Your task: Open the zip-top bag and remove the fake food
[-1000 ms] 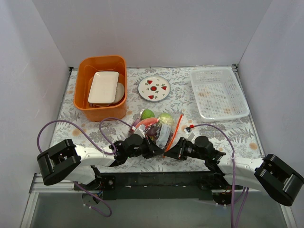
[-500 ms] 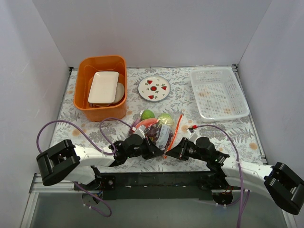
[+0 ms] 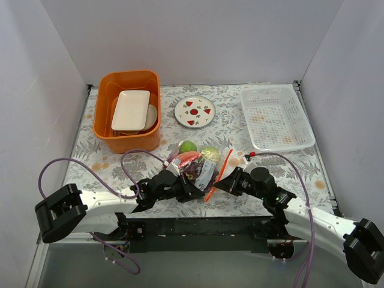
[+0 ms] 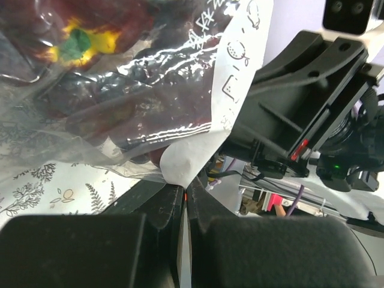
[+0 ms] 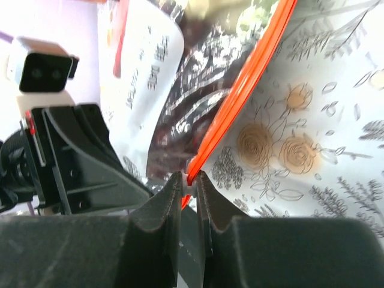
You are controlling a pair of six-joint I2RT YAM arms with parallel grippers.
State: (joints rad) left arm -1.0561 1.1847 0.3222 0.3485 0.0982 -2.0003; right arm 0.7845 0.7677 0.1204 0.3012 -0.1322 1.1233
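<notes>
The zip-top bag (image 3: 204, 171) lies near the table's front middle, its orange zip strip (image 3: 223, 163) running along its right side. Inside it is fake food: a green ball (image 3: 188, 146), a yellow-green ball (image 3: 210, 151), a red slice (image 3: 187, 156) and dark grapes (image 3: 195, 168). My left gripper (image 3: 201, 192) is shut on the bag's near edge; in the left wrist view (image 4: 186, 191) it pinches the white printed part. My right gripper (image 3: 217, 183) is shut on the near part of the zip strip (image 5: 252, 78), as the right wrist view (image 5: 190, 180) shows.
An orange bin (image 3: 129, 141) holding white dishes (image 3: 130, 110) stands at the back left. A strawberry-printed plate (image 3: 195, 111) sits at the back middle. A clear mesh basket (image 3: 279, 144) is at the back right. White walls enclose three sides.
My right gripper has moved up and away from the table's front edge along the zip strip. My left arm has shifted; its gripper stays shut on the bag.
</notes>
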